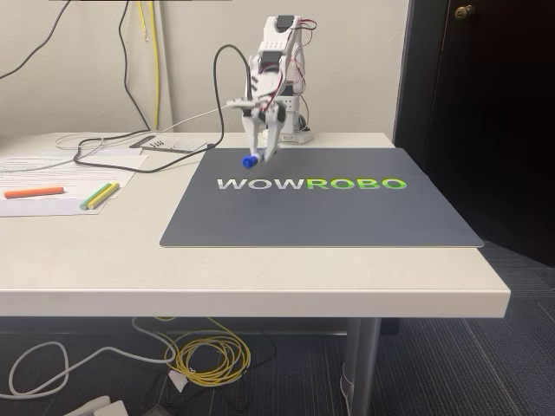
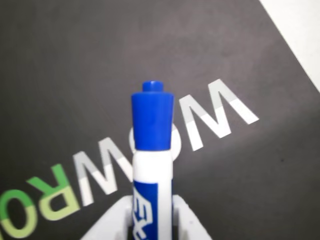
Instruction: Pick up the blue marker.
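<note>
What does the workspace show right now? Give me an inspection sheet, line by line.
Surface: white table bearing a dark mat printed WOWROBO.
Job's things: blue marker held above the mat, cap outward.
Clutter: papers, orange highlighter, yellow-green highlighters at the fixed view's left.
Grippers: gripper, jaws shut on the marker.
Cables: black cable on the table; yellow and white cables on the floor.
Surroundings: pale wall, dark door, carpet.

White bench [image 1: 260, 277] on a metal leg [image 1: 364, 364], cream wall [image 1: 364, 61] behind, dark door [image 1: 494, 113] at right, grey-blue carpet [image 1: 468, 364], cables [image 1: 204, 360] coiled beneath the bench's front edge
</note>
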`<control>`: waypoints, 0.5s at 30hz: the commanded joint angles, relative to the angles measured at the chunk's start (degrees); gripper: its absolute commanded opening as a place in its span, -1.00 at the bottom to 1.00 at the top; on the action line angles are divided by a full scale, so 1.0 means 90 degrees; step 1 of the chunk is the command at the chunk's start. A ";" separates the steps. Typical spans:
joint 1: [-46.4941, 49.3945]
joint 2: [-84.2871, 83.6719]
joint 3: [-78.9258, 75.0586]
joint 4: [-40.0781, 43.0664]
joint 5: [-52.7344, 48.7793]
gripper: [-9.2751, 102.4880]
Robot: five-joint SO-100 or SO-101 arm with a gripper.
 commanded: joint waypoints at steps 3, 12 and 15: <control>-0.0361 0.0557 -0.1621 0.1250 0.1953 -0.83; -0.0615 0.0723 -0.3057 0.2051 0.4990 -0.83; -0.0596 0.0928 -0.3047 0.2041 0.5879 -0.83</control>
